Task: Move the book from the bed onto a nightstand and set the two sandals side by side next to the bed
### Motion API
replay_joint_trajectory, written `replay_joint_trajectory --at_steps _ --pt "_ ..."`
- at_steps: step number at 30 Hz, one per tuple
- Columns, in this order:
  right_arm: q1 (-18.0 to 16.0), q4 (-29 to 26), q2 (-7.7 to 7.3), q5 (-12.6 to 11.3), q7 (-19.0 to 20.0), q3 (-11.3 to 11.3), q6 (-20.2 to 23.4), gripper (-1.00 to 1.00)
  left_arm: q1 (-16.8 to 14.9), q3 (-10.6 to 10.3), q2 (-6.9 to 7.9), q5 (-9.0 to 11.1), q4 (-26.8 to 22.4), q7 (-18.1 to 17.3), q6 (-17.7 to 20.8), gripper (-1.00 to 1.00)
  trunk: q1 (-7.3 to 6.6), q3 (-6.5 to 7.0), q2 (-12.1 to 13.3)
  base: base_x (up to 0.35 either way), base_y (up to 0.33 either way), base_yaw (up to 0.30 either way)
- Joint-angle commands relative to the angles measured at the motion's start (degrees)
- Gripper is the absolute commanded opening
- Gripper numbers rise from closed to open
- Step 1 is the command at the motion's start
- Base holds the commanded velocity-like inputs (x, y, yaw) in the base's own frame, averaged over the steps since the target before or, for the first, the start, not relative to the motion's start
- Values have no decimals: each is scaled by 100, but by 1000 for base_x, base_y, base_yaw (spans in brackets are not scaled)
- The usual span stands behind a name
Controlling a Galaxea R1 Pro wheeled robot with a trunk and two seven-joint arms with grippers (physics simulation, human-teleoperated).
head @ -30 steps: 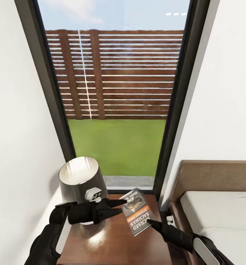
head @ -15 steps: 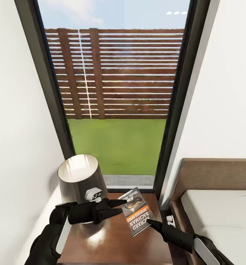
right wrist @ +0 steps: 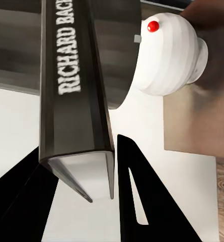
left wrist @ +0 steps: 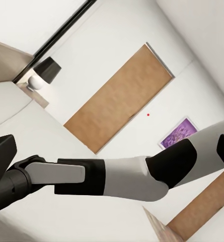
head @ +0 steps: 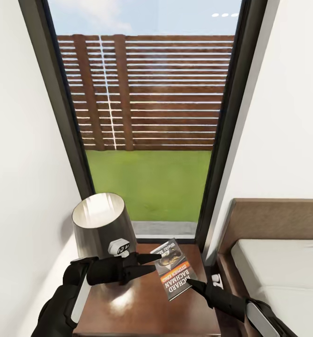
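You had the book (head: 174,268) pinched in the right gripper (head: 192,283), tilted over the nightstand (head: 142,304); left gripper (head: 149,262) state unclear. Lower it flat, clear of the lamp (head: 100,227), before releasing.

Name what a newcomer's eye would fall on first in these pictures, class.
The grey-black paperback book with an orange band is held over the glossy dark brown nightstand by the right gripper. A dark lamp with a pale-lined shade stands at the nightstand's left, before the tall dark-framed window onto grass and a slatted fence.
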Motion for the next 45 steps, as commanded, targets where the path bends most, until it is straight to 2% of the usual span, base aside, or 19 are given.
replay_joint_trajectory --at_steps 1,45 --pt "-5 -1 -7 -65 -7 20 43 -100 -3 8 -5 -16 -1 -30 61 100 22 -24 -45 0 0 0" --pt "-6 -5 -8 -40 -16 20 36 -100 -2 17 4 -11 -10 -38 61 100 989 -814 -1810 0 0 0"
